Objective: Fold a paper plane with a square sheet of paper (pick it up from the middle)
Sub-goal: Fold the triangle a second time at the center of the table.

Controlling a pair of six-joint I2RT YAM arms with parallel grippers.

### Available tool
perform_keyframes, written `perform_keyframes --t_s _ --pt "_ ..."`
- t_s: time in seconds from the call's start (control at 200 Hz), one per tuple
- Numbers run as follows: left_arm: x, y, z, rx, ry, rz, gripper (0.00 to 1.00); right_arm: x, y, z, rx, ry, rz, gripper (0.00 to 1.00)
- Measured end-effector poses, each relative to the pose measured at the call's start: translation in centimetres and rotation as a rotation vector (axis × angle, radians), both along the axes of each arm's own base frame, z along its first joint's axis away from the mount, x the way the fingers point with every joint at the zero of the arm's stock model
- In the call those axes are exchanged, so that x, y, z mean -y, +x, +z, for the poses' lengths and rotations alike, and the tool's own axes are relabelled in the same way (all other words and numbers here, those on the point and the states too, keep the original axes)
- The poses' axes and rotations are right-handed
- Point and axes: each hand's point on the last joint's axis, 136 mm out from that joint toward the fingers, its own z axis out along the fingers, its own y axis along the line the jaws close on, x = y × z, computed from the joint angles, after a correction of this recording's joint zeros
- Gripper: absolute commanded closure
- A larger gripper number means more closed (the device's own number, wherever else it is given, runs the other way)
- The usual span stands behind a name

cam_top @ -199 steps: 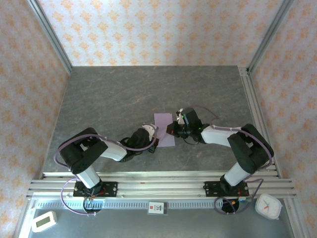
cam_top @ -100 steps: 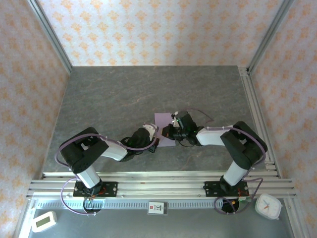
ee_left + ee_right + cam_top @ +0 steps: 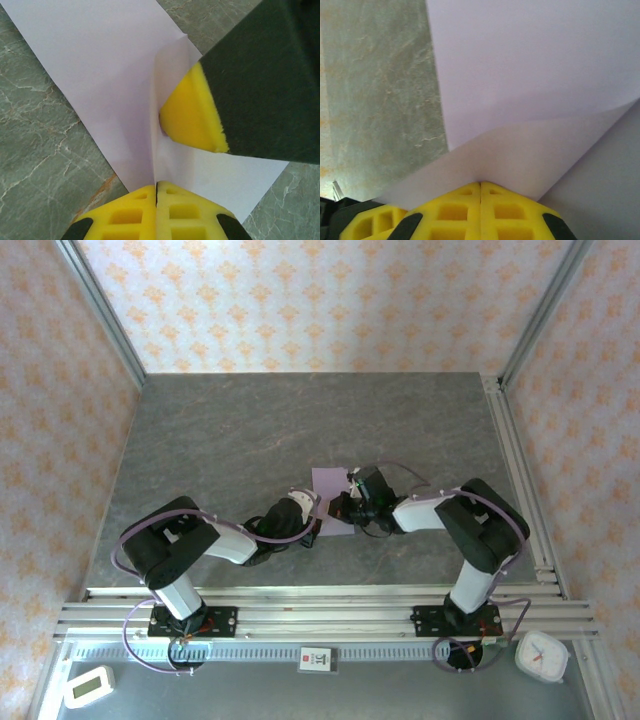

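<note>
The square sheet of paper lies near the middle of the grey, stone-patterned bench, between the 2 arms, which both reach in low toward it. The left hand meets the sheet at its near left edge and the right hand at its right side, so the 2 hands sit just beside each other.

Seen from the left wrist, the left hand has its yellow pads pressed together with the lilac paper running into the seam between them. A raised crease climbs from that seam up the sheet. One yellow pad of the right hand presses against this crease from the right.

Seen from the right wrist, the right hand is also clamped together, on a flap of the sheet that is lifted and bent over the flat part. Bare bench shows to the left of the paper.
</note>
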Motion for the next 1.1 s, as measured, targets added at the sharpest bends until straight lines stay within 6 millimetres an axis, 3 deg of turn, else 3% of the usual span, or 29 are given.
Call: perform_keyframes --t_s 0.28,0.33,0.465,0.566,0.636,0.866,1.101 --pt "-0.2 0.3 0.2 -0.015 -0.022 0.009 1.00 0.0 0.3 0.0 0.009 0.008 -0.004 1.00" --pt "-0.7 0.6 0.5 -0.028 -0.039 0.026 0.95 0.0 0.3 -0.1 0.009 0.010 -0.006 1.00" --pt "-2.2 1.3 3.2 -0.017 -0.129 0.088 0.91 0.0 0.2 -0.1 0.012 0.016 -0.008 1.00" --pt "-1.5 1.2 5.9 0.007 -0.213 0.069 0.94 0.0 0.2 -0.1 0.013 0.022 -0.012 1.00" --pt "-0.9 0.9 6.6 0.001 -0.246 0.045 0.97 0.0 0.2 -0.1 0.017 0.025 -0.013 1.00" --pt "1.8 -1.3 5.6 -0.057 -0.255 -0.050 1.00 0.0 0.2 -0.1 0.019 0.034 -0.018 1.00" --pt "1.9 -1.8 2.8 -0.119 -0.219 -0.050 1.00 0.1 0.2 -0.1 0.019 0.041 -0.023 1.00"
